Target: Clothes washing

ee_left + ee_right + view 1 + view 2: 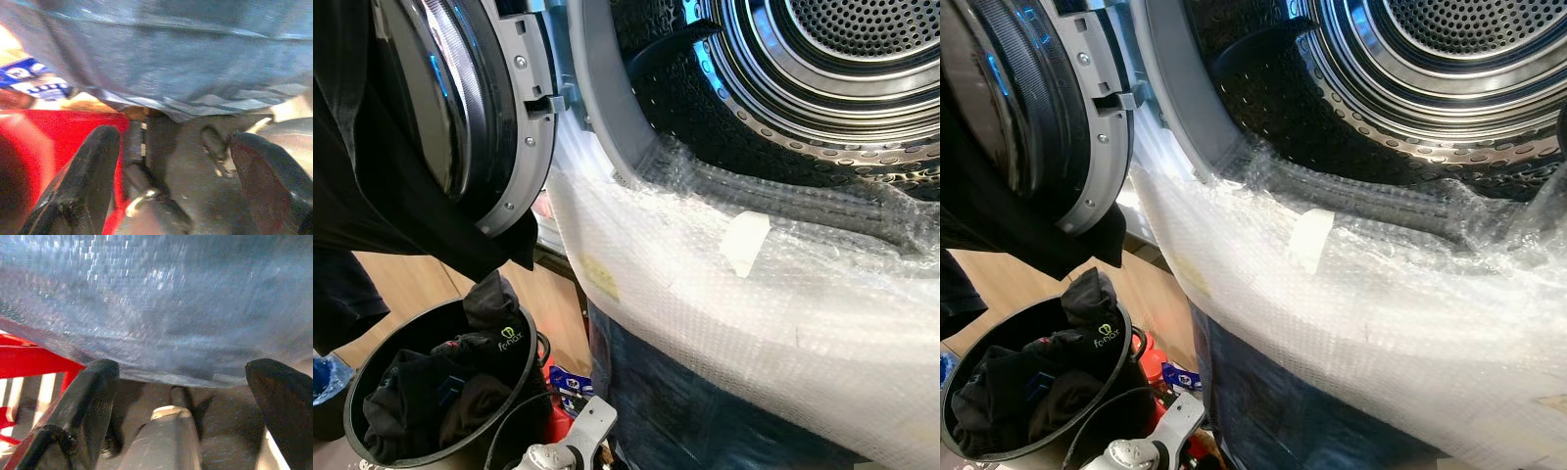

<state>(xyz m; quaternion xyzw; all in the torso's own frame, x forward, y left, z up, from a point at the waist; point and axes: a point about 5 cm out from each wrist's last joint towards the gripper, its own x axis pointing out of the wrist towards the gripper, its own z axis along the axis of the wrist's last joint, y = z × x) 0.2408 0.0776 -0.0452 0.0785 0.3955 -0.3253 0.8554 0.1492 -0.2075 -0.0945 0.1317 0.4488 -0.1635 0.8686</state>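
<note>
The washing machine's round door (pixel 499 108) stands open at the upper left, and its steel drum (pixel 822 69) gapes at the upper right. A black garment (pixel 372 196) hangs over the door. Below it stands a black basket (pixel 354 392) holding dark clothes (pixel 440 392). My left arm (pixel 573 441) shows low beside the basket. My left gripper (pixel 173 142) is open, with nothing between its fingers, low before the machine's wrapped front. My right gripper (pixel 183 367) is open too and holds nothing, close under the same wrapped front.
Bubble wrap (pixel 754 313) covers the machine's front below the drum opening, with a white tape patch (pixel 744 243) on it. A red object (pixel 558 397) and blue packaging (pixel 570 384) lie on the wooden floor between basket and machine. The door juts out on my left.
</note>
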